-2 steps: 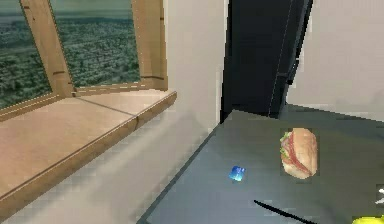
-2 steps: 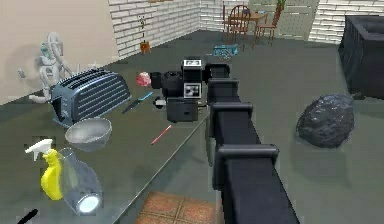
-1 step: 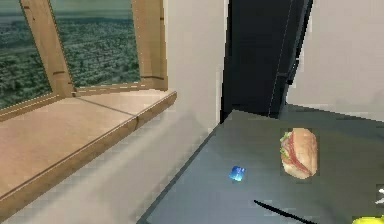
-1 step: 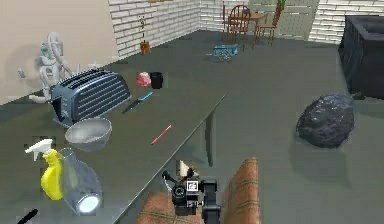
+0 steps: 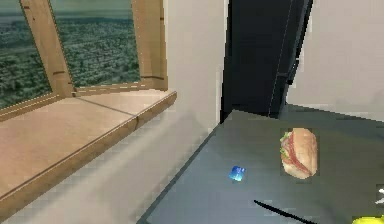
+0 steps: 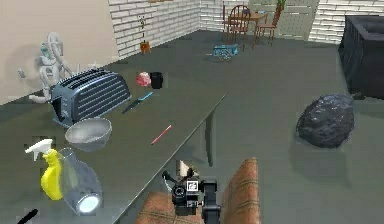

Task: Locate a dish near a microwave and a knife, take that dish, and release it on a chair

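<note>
A grey bowl (image 6: 88,132) sits upright on the dark tabletop (image 6: 190,110) — just beside the toaster (image 6: 90,93). A wooden chair (image 6: 238,20) stands well apart — at the arm side view's top.

Looking ahead I've got a dark tabletop (image 5: 250,140) with a sandwich (image 5: 299,152), a tiny blue thing (image 5: 237,174) and a thin dark blade-looking thing (image 5: 285,211) lying on it. Out the arm side, the tabletop (image 6: 190,112) carries a toaster (image 6: 90,93), a metal bowl (image 6: 88,132) just beside it, a yellow spray bottle (image 6: 48,172), a clear jar (image 6: 80,185) and a thin red stick (image 6: 161,133).
</note>
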Available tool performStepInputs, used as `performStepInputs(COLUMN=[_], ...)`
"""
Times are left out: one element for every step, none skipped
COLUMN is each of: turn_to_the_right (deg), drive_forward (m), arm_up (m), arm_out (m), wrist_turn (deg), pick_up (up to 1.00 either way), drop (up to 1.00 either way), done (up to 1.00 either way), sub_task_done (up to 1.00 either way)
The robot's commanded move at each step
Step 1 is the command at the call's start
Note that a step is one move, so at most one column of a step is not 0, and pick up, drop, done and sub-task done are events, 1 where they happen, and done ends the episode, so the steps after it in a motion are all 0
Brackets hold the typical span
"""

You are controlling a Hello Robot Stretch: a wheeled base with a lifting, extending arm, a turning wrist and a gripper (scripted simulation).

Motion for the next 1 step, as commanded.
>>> performStepInputs(turn_to_the_right=[0.0], drive_forward=[0.00], arm_up=[0.00], arm_out=[0.00], wrist_turn=[0.0], pick_up=[0.00], drop=[1.00], done=[0.00], sub_task_done=[0.00])
